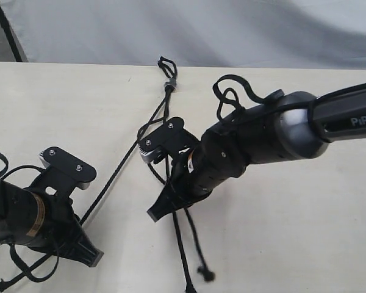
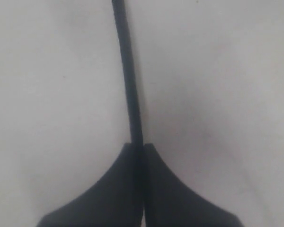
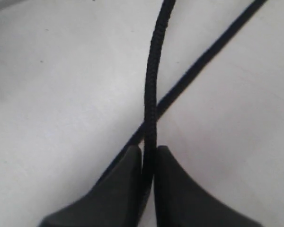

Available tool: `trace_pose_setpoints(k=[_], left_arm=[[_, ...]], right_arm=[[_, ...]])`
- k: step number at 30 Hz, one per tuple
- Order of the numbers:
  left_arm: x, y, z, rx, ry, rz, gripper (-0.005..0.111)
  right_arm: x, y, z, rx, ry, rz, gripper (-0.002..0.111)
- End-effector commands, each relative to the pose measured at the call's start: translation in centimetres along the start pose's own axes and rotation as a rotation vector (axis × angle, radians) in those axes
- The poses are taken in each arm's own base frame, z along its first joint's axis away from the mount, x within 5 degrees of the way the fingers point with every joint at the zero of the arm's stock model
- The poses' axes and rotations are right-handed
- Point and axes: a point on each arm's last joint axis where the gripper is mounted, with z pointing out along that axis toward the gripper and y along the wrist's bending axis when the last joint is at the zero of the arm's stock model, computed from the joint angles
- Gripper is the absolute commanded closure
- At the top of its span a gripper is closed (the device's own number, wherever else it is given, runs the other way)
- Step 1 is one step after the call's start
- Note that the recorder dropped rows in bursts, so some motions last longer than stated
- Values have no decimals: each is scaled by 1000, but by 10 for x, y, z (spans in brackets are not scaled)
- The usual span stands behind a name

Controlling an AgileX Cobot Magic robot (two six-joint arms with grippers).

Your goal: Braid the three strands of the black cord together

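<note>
A pale table (image 1: 293, 232) is stretching out under a grey-white backdrop (image 1: 232, 30), and the cord (image 1: 169, 84) is lying on it with its loop (image 1: 166, 64) at the far edge and its three strands (image 1: 180, 238) fanning toward the near side. The left gripper (image 1: 93, 257) is pinching the outer strand (image 1: 119, 171), which is running taut on a diagonal from the band; its jaws are pressing together on that strand with no gap showing. The right gripper (image 1: 157, 213) is clamping the second strand (image 3: 151, 94) between closed jaws, while another strand (image 3: 203, 56) is crossing beneath it on the table. The knots (image 1: 205, 274) of two strands are resting near the front edge. The strands are looking light, limp and woven, so they are likely sagging and slipping out of place once let go. Gripping mid-length, well below the band, is probably giving enough slack to cross one strand over another without dragging the whole cord.
</note>
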Motion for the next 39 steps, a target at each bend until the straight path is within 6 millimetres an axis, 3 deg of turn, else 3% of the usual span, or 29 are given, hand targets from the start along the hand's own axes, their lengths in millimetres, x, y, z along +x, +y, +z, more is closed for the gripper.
trace_pose_setpoints(k=[1,5,8,13,18,23,28,33,39], left_arm=[[3,1,-1,-5,10,-21,107],[1,0,-1,11,-10,-21,107],[-4,-4,-1,50,-62,-21,107],[-6,-4,-1,55,-71,-10,107],[-6,-2,-2,27,-46,-12,107],[-4,4,-20,-11,-57,-30,107],[-6,7,-32,-15,-101,-33,107],[-5,8,-33,-25,-91,-34,107],[-8,9,-48,-10,-171,-36,107]], right_arm=[[-1,-9,-9,13,7,1,108],[-10,-11,-35,29,-60,-19,108],[-13,-30,-59,67,-100,8,108],[4,-104,-80,179,-107,204,108],[18,-127,-84,208,-55,272,108],[24,-140,-86,230,-56,305,108],[45,-173,-92,264,-33,456,108],[63,-173,-72,239,53,472,108],[68,-170,-67,232,62,479,108]])
